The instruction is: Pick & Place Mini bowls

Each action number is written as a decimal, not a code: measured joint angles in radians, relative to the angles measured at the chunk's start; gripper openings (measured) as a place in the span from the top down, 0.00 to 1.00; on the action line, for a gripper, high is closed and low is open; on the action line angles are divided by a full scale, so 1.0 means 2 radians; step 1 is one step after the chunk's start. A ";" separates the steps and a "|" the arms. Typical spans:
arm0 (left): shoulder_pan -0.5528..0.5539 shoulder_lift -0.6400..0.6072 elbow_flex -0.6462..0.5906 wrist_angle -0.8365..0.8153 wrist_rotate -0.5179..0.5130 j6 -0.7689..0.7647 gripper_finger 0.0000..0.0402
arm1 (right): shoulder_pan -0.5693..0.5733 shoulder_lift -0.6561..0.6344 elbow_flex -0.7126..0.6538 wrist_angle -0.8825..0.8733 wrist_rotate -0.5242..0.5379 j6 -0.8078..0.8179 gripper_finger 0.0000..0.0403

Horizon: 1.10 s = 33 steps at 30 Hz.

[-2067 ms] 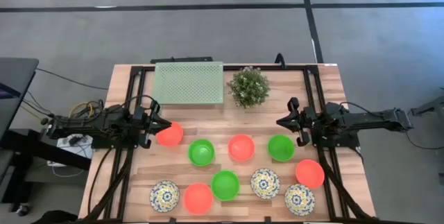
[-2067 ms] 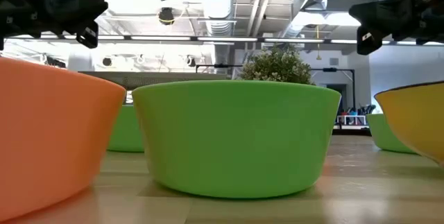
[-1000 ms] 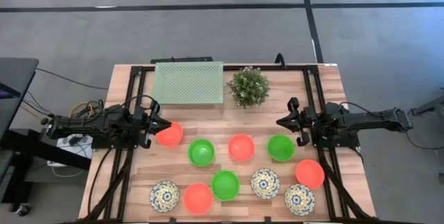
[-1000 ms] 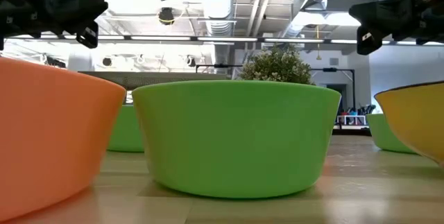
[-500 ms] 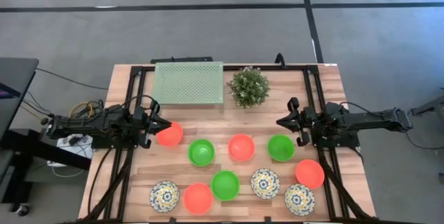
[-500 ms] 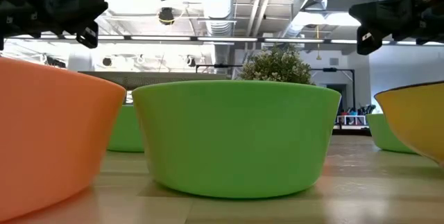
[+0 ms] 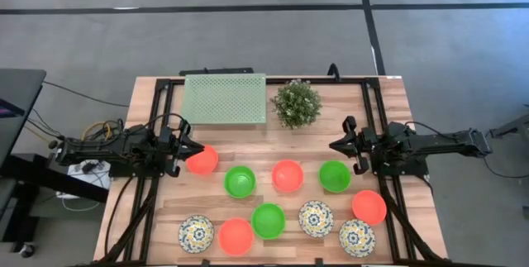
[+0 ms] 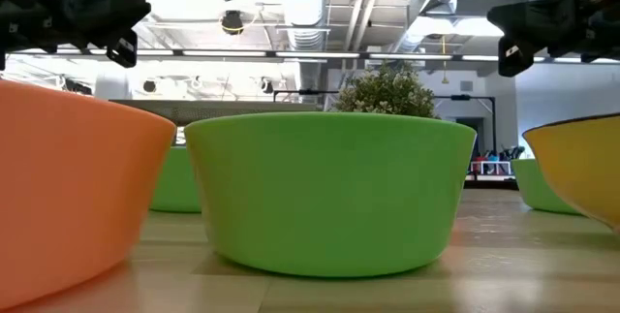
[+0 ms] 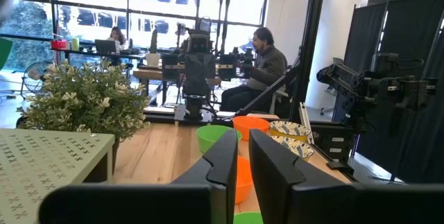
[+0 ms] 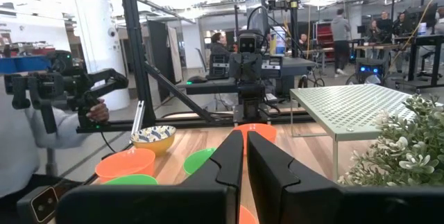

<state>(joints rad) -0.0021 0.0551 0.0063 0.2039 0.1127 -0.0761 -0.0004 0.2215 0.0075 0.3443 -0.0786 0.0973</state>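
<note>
I can't read any words, numbers, labels or signs in these pictures. There is no writing I can make out on the bowls, the arms or the things in the room behind them.
</note>
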 joint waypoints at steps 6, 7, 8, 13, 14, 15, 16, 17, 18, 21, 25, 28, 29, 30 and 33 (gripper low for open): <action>0.000 0.000 0.000 0.000 0.000 0.000 0.90 | 0.000 0.000 0.000 0.000 0.000 0.000 0.96; 0.000 0.000 0.000 0.000 0.000 0.000 0.90 | 0.000 0.000 0.000 0.000 0.000 0.000 0.96; 0.000 0.000 0.000 0.000 0.000 0.000 0.90 | 0.000 0.000 0.000 0.000 0.000 0.000 0.96; 0.000 0.000 0.000 0.000 0.000 0.000 0.90 | 0.000 0.000 0.000 0.000 0.000 0.000 0.96; 0.000 0.000 0.000 0.000 0.000 0.000 0.90 | 0.000 0.000 0.000 0.000 0.000 0.000 0.96; 0.000 0.000 0.000 0.000 0.000 0.000 0.90 | 0.000 0.000 0.000 0.000 0.000 0.000 0.96; 0.000 0.000 0.000 0.000 0.000 0.000 0.90 | 0.000 0.000 0.000 0.000 0.000 0.000 0.96; 0.000 0.000 0.000 0.000 0.000 0.000 0.90 | 0.000 0.000 0.000 0.000 0.000 0.000 0.96; 0.000 0.000 0.000 0.000 0.000 0.000 0.90 | 0.000 0.000 0.000 0.000 0.000 0.000 0.96; 0.000 0.000 0.000 0.000 0.000 0.000 0.90 | 0.000 0.000 0.000 0.000 0.000 0.000 0.96; 0.000 0.000 0.000 0.000 0.000 0.000 0.90 | 0.000 0.000 0.000 0.000 0.000 -0.007 0.96; 0.000 0.000 0.000 0.000 0.000 0.000 0.90 | -0.002 0.000 0.000 0.001 0.000 -0.057 0.96; 0.000 0.000 0.000 0.000 0.000 0.000 0.90 | -0.002 0.000 0.000 0.001 0.000 -0.063 0.96; 0.000 0.000 0.000 0.000 0.000 0.000 0.90 | -0.002 0.000 0.000 0.001 0.000 -0.063 0.96; 0.000 0.000 0.000 0.006 0.000 0.000 0.90 | -0.001 0.000 0.000 0.000 0.000 -0.063 0.96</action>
<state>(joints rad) -0.0021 0.0554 0.0063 0.2158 0.1122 -0.0761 -0.0032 0.2214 0.0075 0.3443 -0.0784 -0.0287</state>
